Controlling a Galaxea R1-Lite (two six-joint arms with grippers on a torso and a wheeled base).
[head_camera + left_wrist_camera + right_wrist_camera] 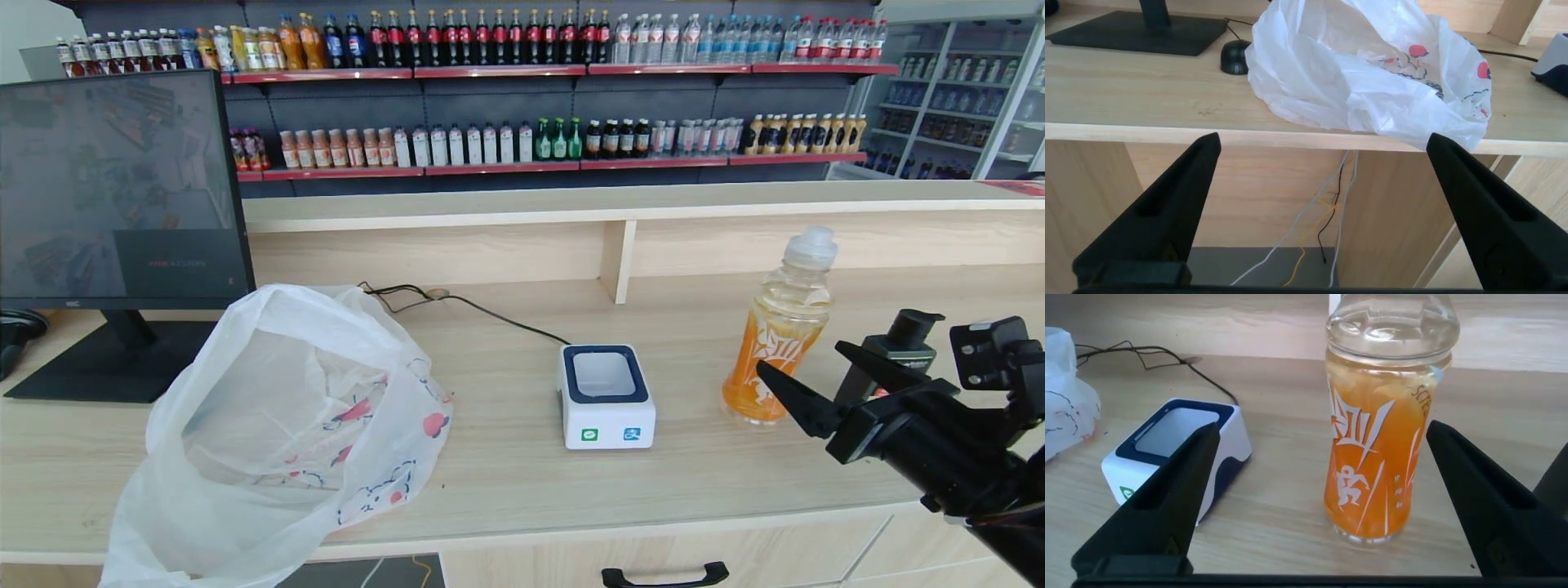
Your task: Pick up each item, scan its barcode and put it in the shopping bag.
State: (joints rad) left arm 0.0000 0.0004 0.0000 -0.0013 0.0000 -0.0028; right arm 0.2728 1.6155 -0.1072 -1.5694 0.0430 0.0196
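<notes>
head: finds bottle (780,335) upright on counter (506,482), right of scanner (606,396), bag (286,433) far left; right gripper (800,359) wide open, empty, beside bottle | left wrist: finds left gripper (1323,143) wide open, empty, before counter edge, facing bag | right wrist: finds bottle ahead, apart from spread fingers (1167,498)

On the counter (522,482), the scanner (606,396) sits between the shopping bag (286,425) (left) and the bottle (780,335) (right).

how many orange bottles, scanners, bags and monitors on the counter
orange bottle: 1
scanner: 1
bag: 1
monitor: 1
total: 4
</notes>
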